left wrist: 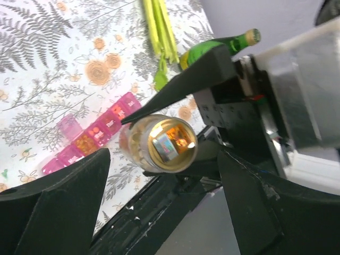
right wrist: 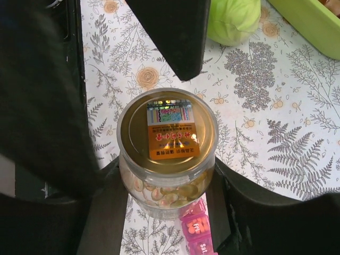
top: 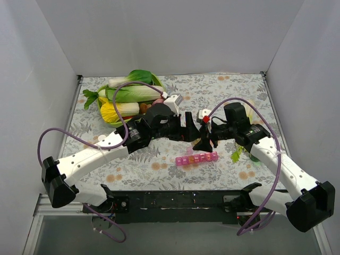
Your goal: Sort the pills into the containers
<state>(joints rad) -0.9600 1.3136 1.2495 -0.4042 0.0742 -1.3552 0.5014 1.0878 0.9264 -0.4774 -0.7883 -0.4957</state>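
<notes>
Clear gold-lidded jar (right wrist: 167,127) clamped in R pincer (right wrist: 167,191) near pink pill-box (top: 197,158); L pincer (left wrist: 163,159) spread wide, facing its lid.

Lab test booth: plain white walls (top: 170,32) around floral-clothed table (top: 223,90).

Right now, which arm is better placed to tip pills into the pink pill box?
Right, probably. The right pincer is shut on the jar, with the pill box just below it in its wrist view. The left pincer is open, holding nothing.
</notes>
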